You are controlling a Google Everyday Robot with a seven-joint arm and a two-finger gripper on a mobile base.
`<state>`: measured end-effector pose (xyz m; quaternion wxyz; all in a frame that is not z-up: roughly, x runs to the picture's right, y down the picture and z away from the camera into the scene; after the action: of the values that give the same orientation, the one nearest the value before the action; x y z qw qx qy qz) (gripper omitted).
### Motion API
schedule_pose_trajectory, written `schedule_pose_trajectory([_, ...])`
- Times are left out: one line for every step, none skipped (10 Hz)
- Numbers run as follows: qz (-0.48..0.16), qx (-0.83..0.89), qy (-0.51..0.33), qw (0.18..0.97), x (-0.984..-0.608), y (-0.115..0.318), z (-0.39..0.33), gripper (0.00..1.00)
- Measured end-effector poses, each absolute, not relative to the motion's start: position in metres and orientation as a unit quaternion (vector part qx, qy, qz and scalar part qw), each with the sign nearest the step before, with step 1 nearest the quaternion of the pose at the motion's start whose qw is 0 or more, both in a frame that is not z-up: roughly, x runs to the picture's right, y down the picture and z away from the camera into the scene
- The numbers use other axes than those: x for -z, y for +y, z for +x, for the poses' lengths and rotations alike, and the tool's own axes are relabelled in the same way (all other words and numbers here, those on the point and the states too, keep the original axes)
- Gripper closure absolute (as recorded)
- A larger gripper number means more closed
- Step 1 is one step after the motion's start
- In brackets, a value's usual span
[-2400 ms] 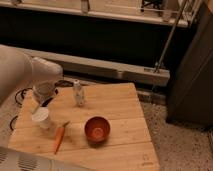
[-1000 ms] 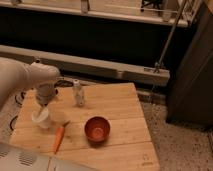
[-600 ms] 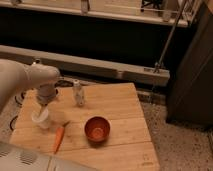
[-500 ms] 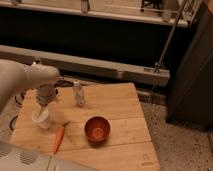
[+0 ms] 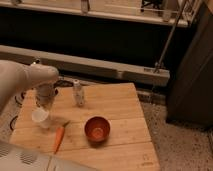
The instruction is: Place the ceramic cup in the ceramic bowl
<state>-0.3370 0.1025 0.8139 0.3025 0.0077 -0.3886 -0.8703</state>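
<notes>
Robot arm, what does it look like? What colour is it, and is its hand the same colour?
The arm is smooth, chubby and white, like a rounded shell. Its hand is darker and grey, a stubby cylinder at the arm's end, just over the ceramic cup on the left part of the wooden table.

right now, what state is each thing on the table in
ceramic cup: upright on the table, left side, not in the bowl
ceramic bowl: upright, empty
carrot: lying flat between cup and bowl
shaker bottle: standing upright
end effector: directly over the cup, at its rim
</notes>
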Motion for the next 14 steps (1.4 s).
schedule_pose_trajectory([0.015, 0.868, -0.388, 0.309, -0.811, 0.096, -0.337, 0.96])
schedule_pose_trajectory([0.030, 0.861, -0.389, 0.325, -0.807, 0.087, -0.338, 1.00])
schedule_pose_trajectory([0.055, 0.851, -0.388, 0.350, -0.802, 0.071, -0.339, 1.00])
schedule_pose_trajectory([0.090, 0.835, -0.384, 0.385, -0.796, 0.049, -0.338, 1.00])
schedule_pose_trajectory([0.121, 0.817, -0.382, 0.415, -0.790, 0.032, -0.334, 1.00])
schedule_pose_trajectory([0.150, 0.800, -0.380, 0.440, -0.783, 0.016, -0.327, 1.00])
schedule_pose_trajectory([0.174, 0.788, -0.373, 0.458, -0.777, 0.003, -0.320, 1.00])
schedule_pose_trajectory([0.199, 0.779, -0.363, 0.471, -0.771, -0.009, -0.313, 1.00])
schedule_pose_trajectory([0.219, 0.771, -0.355, 0.481, -0.765, -0.018, -0.306, 1.00])
schedule_pose_trajectory([0.247, 0.760, -0.345, 0.492, -0.754, -0.030, -0.295, 1.00])
schedule_pose_trajectory([0.271, 0.748, -0.338, 0.503, -0.744, -0.039, -0.284, 1.00])
schedule_pose_trajectory([0.285, 0.739, -0.336, 0.510, -0.737, -0.042, -0.275, 1.00])
schedule_pose_trajectory([0.302, 0.725, -0.335, 0.521, -0.730, -0.046, -0.261, 1.00])
schedule_pose_trajectory([0.315, 0.713, -0.331, 0.531, -0.726, -0.048, -0.247, 1.00])
